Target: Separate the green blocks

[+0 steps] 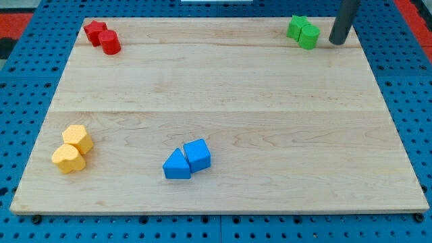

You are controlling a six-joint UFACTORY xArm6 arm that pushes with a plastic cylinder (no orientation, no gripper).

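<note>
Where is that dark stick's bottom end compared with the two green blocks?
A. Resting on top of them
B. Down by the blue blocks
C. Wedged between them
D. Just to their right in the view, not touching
D. My tip sits a little to the view's right of the green blocks, with a strip of bare board between them.
</note>
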